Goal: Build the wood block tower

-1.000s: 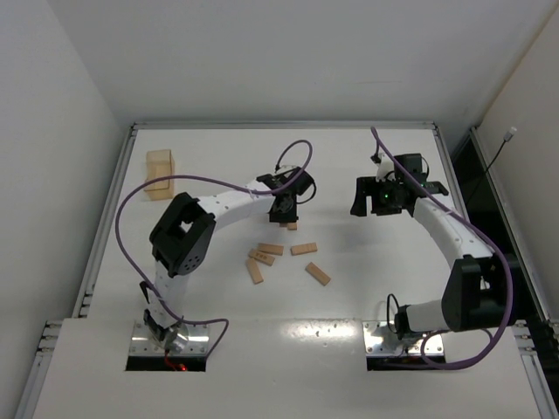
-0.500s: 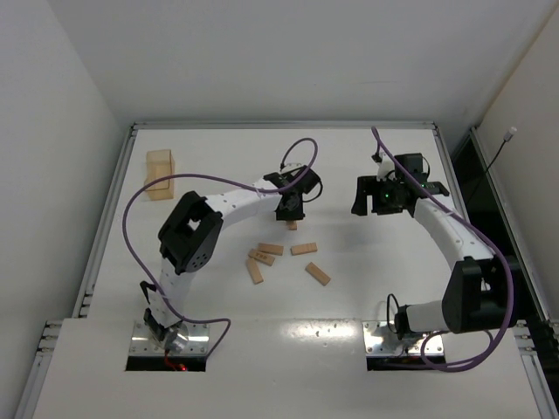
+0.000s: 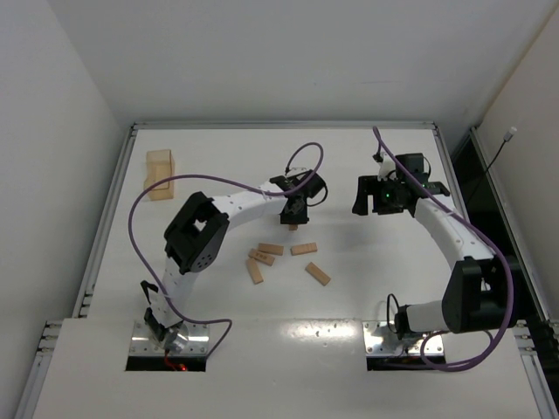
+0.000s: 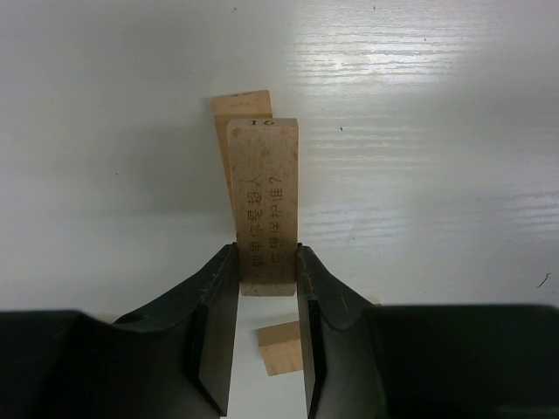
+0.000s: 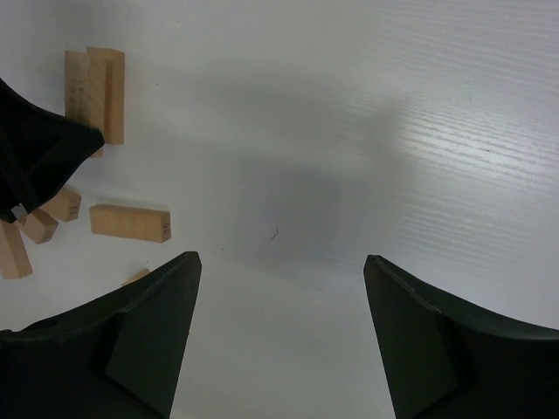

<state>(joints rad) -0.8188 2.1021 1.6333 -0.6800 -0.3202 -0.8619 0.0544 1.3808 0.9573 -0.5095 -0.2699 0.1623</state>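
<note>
Left hand closed narrow on a small light-tan rectangular wooden bar, black fingers pressed against its two long sides at the near end, printed writing and the number 16 on its upper face. Just behind and beneath it in the left wrist view, a second tan bar, only its far end and a sliver of its left edge showing; touching the held one or apart, impossible to tell. Lower in that frame, between the fingers, the corner of a third tan bar flat on the white wood-grain bench.

Seen from above, left hand just right of the frame's centre, at the tip of the white left arm with its purple cable.

Below it, in the middle of the frame, loose tower bars lying flat on the bench: a close pair, one just to the right, one at lower left, one at lower right.

Pale wooden box at the upper left of the bench, well apart from the bars.

Right hand spread wide, holding nothing, over bare bench; right of centre in the top view, well apart from the left hand.
</note>
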